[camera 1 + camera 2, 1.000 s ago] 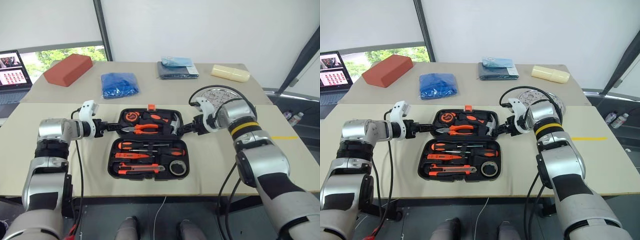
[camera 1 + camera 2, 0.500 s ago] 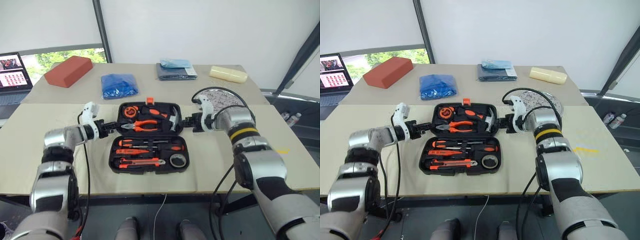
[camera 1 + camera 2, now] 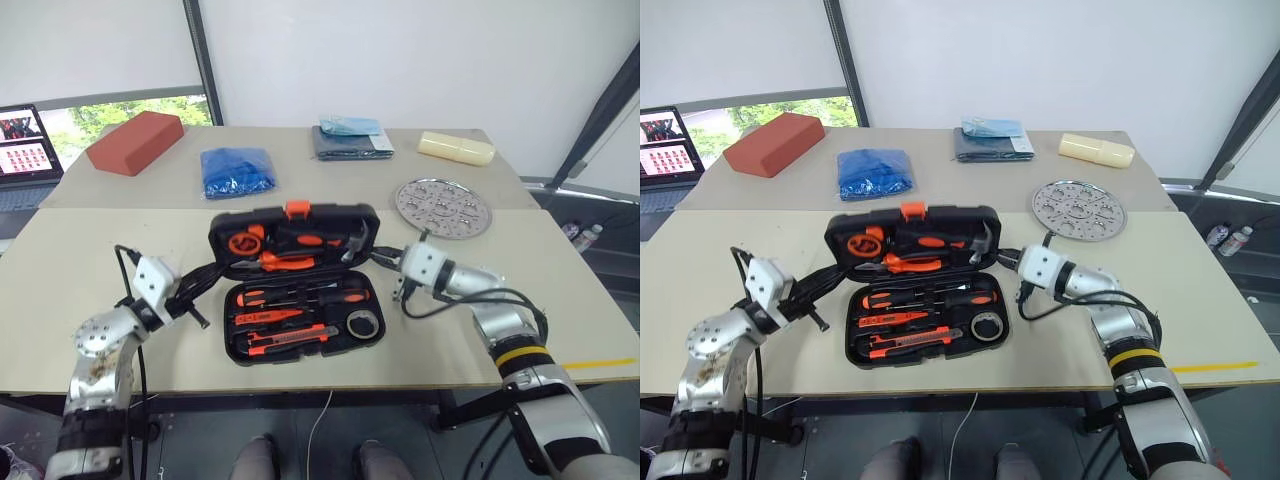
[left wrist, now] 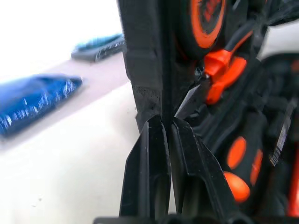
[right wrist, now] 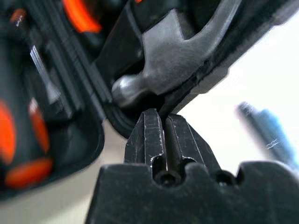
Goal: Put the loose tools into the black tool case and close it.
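Note:
The black tool case (image 3: 222, 243) lies open at the table's middle, its lid tilted up off the table. In its base (image 3: 376, 296) rest two long screwdrivers (image 3: 300, 296), a small orange screwdriver (image 3: 262, 317) and the utility knife (image 3: 285, 338). Pliers, a hammer and a tape measure sit in the lid. My left gripper (image 3: 212, 270) is shut, its tips against the lid's left edge (image 4: 145, 88). My right gripper (image 3: 378, 258) is shut too, tips at the lid's right corner by the hammer head (image 5: 177, 60).
On the far table lie a red brick (image 3: 135, 140), a blue cloth bundle (image 3: 238, 170), folded dark cloth (image 3: 352, 138) and a cream box (image 3: 455, 148). A perforated metal disc (image 3: 442, 207) sits right of the case. A laptop (image 3: 22, 150) stands far left.
Both grippers went shut, their wrists rolled and the arms drew back toward me. The case's lid rose from flat on the table to tilted up.

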Controlling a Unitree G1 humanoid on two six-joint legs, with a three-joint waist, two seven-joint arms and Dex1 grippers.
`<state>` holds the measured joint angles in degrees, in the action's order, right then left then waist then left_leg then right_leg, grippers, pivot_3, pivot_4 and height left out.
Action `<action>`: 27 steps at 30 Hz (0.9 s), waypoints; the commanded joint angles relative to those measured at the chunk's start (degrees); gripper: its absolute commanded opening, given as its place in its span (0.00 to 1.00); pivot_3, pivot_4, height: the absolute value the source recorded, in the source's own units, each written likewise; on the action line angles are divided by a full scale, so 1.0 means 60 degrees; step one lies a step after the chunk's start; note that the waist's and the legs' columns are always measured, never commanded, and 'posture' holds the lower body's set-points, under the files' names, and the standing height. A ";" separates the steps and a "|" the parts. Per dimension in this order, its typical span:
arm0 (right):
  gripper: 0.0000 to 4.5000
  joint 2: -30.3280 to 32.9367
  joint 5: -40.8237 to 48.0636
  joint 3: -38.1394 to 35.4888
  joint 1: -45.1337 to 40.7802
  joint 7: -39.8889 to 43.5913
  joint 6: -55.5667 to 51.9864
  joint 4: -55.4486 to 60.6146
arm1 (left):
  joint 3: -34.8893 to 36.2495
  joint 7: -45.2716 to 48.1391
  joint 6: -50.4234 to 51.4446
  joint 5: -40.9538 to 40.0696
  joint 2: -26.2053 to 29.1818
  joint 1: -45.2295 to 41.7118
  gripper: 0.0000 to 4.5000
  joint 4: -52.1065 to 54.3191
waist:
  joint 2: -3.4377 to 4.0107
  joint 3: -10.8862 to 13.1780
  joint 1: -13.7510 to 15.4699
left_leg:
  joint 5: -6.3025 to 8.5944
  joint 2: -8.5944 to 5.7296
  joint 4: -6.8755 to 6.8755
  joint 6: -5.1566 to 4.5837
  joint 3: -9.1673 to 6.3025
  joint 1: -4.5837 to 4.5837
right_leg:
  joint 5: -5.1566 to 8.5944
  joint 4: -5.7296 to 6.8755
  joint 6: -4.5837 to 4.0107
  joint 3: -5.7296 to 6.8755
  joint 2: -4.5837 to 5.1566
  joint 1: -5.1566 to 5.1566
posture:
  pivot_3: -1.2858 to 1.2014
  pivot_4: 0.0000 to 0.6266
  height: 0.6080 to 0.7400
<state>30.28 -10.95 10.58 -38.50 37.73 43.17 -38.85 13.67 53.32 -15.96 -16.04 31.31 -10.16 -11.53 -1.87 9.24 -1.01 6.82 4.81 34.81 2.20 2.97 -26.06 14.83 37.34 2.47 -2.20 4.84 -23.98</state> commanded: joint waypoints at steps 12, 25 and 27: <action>0.28 0.1609 0.3210 -0.0846 0.1598 0.2650 -0.1107 0.0239 | 0.0797 0.0242 0.1765 -0.1483 0.1041 0.1381 0.51 0.0272 | -0.0007 0.0003 0.0029 | -0.0009 0.0001 0.0000 -0.0015 0.0014 0.0125 | 0.0002 -0.0053 -0.0034 -0.0016 0.0009 0.0162 | 0.52 0.24 1.00; 0.00 0.2496 0.3886 0.0303 0.4119 0.4978 -0.5354 0.6067 | -0.1631 0.0908 0.3270 0.0025 0.0910 -0.3509 0.01 -0.2809 | -0.0010 0.0000 0.0061 | -0.0008 0.0003 0.0009 -0.0013 0.0007 0.0125 | 0.0011 -0.0046 0.0063 -0.0016 -0.0010 0.0150 | 0.52 0.24 1.00; 0.00 0.2127 0.3448 0.0495 0.3855 0.4667 -0.5564 0.5979 | -0.2150 0.1196 0.3107 0.0530 0.0781 -0.4162 0.01 -0.3840 | -0.0011 0.0001 0.0060 | -0.0009 0.0001 0.0012 -0.0015 0.0004 0.0122 | 0.0010 -0.0046 0.0074 -0.0024 -0.0017 0.0148 | 0.52 0.24 1.00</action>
<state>43.96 11.72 13.36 -13.38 67.64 10.41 -4.02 2.89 58.79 3.92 -15.64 36.28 -32.74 -30.16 -1.93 9.24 -0.65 6.76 4.81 34.88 2.11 2.99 -25.35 14.88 37.05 2.92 -2.35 4.73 -23.11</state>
